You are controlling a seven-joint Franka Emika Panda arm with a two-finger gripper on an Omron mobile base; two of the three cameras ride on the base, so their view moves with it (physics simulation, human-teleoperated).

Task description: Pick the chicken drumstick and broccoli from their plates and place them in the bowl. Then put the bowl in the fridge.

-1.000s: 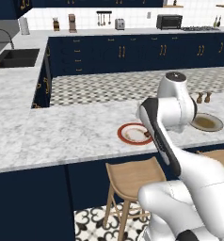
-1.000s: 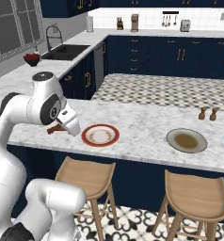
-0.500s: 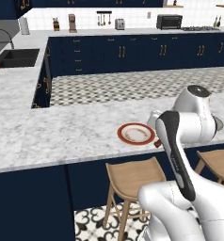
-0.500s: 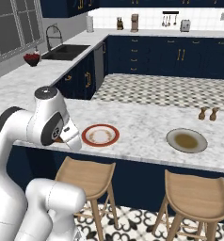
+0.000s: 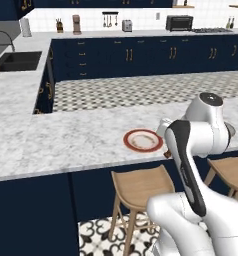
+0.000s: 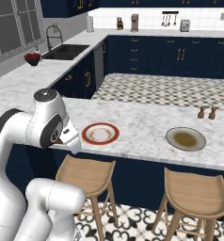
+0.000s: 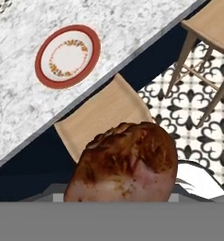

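Swung back from the counter since a second ago, the gripper point(image 7: 121, 200) now holds the chicken drumstick point(image 7: 124, 162) between its fingers, with the red-rimmed plate point(image 7: 68, 57) bare at 11 o'clock.

The chicken drumstick point(image 7: 125, 164) hides the fingers.

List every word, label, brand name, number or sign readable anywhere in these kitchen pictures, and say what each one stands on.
No readable text, number or brand anywhere.
Round white plate with the wide red-orange rim: a ring of small orange-yellow flowers, no lettering.
Small countertop oven and silver toaster by the back wall: too small to show any marking.
Brown roasted chicken drumstick: no label.
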